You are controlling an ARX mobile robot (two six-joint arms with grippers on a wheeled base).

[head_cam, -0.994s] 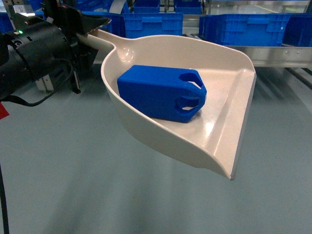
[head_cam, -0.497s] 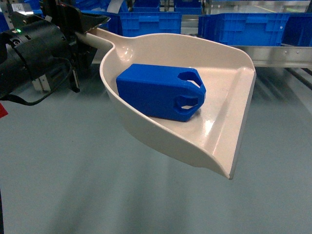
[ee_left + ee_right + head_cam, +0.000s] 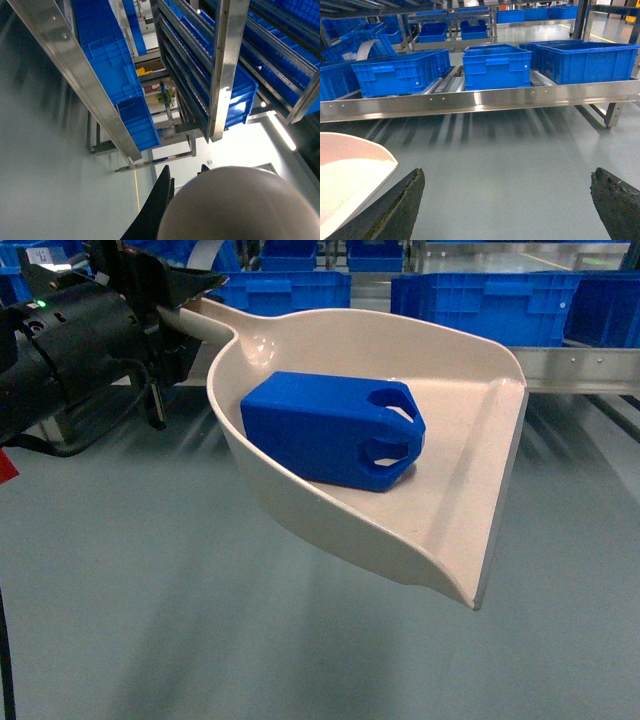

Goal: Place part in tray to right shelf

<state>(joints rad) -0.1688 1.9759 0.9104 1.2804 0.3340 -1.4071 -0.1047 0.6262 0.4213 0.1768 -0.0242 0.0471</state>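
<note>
In the head view the cream tray (image 3: 455,495) hangs above the grey floor, tilted, its flat lip pointing right and towards me. The blue part (image 3: 335,430) lies on its side inside, against the curved back wall. My left gripper (image 3: 185,302) is shut on the tray's handle at the upper left. The left wrist view shows the handle's round end (image 3: 240,205) between the black fingers (image 3: 159,205). My right gripper (image 3: 507,173) is open and empty over the floor, with the tray's rim (image 3: 350,172) just to its left. The right shelf's steel rail (image 3: 480,100) runs ahead.
Several blue crates (image 3: 496,66) sit on the roller lanes behind the rail, and more show in the head view (image 3: 490,300). The rail (image 3: 585,368) crosses that view's upper right. A leg of the rack (image 3: 612,112) stands at the right. Taller racks with blue crates (image 3: 235,60) fill the left wrist view.
The crates and rail behind have slid a little to the left in the head view. The tray, the part and the left gripper hold the same pose.
</note>
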